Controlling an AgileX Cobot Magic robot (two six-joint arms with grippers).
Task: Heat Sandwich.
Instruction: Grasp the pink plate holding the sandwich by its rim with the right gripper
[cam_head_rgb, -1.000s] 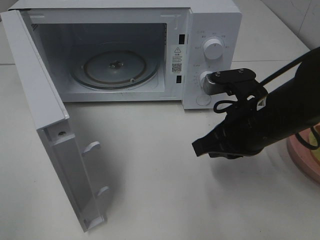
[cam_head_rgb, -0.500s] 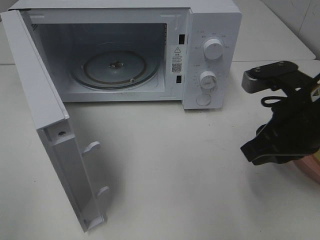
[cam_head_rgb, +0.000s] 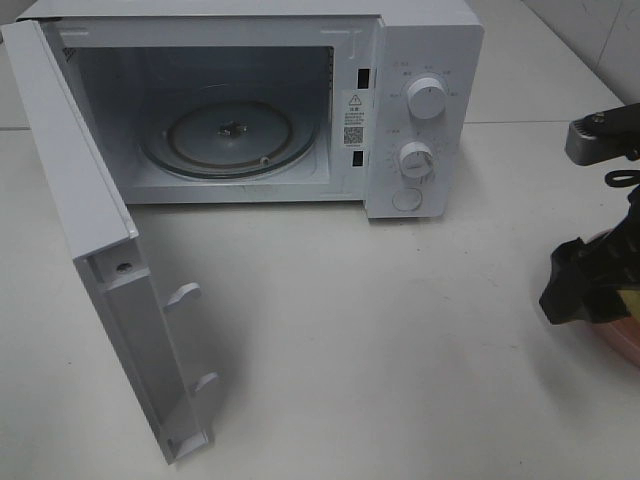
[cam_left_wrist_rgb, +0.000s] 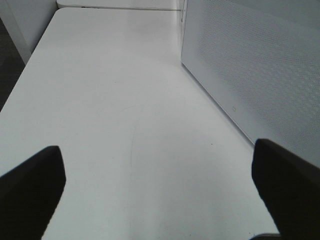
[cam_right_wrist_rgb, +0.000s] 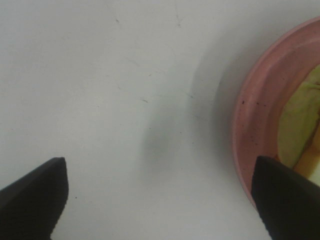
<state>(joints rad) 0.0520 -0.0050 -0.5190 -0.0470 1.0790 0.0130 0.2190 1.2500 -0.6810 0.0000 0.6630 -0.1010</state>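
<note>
Fingers (cam_right_wrist_rgb: 35, 200) of right gripper (cam_right_wrist_rgb: 160, 200) and left gripper (cam_left_wrist_rgb: 160, 190) gape wide, holding nothing, right one by one pink plate (cam_right_wrist_rgb: 255, 115) bearing one sandwich (cam_right_wrist_rgb: 300, 125).

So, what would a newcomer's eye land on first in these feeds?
First, the white box-shaped microwave at the back of the white table, its door swung wide open and the round glass turntable bare inside. Next, at the far right edge, the right gripper hangs with its black fingers spread at the rim of the round pink plate, which holds the sandwich with yellowish-green filling.
</note>
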